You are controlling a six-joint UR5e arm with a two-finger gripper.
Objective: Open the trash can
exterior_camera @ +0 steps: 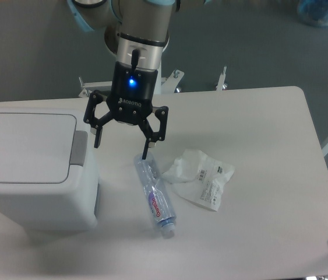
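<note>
Nearest the camera, a clear bottle lies flat on the white table, its cap end toward the front edge and its red label facing up. Just to its right sits a crumpled clear wrapper with a printed sticker, close beside the bottle's upper half but whether the two touch is hard to tell.

Over on the left, the bin stands at the table's left edge, big and white, and its lid is flat down and closed. The grey tab sits at the lid's right edge, facing the middle of the table.

Further back, the gripper hangs over the table between the bin and the bottle, fingers pointing down and spread wide, nothing between them. One finger is just beside the tab, not touching it as far as can be seen; the other fingertip is right at the bottle's far end. A blue light glows on the wrist.

Behind the table, grey floor.
</note>
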